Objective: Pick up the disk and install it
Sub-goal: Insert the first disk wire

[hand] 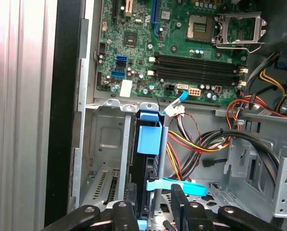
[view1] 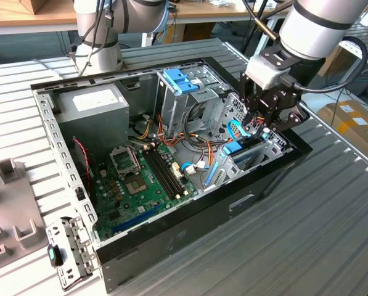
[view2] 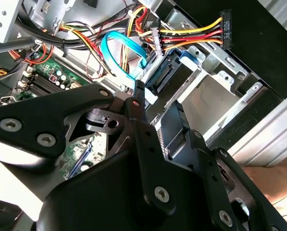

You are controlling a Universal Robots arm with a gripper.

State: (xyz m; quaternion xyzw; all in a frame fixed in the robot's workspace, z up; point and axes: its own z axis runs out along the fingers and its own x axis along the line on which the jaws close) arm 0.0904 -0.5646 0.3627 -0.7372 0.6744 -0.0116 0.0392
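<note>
My black pincer (view1: 262, 120) is just over the drive bay at the exterior view's right end of the open black PC case (view1: 190, 216). It's partly open, not clamped. In the first wrist view, the flat grey metal disk (hand: 142, 190) appears to stand edge-on in the bay under a light-blue plastic bracket (hand: 149, 137), beside a flat blue cable (hand: 181, 185). Handling est.: rigid, fairly heavy, smooth sides, shock-sensitive. Best hold is the long side edges, not label or connector end.

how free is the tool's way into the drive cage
Likely yes: the case is open and the tool hangs over the drive cage, though a blue cable and power wires crowd it.
</note>
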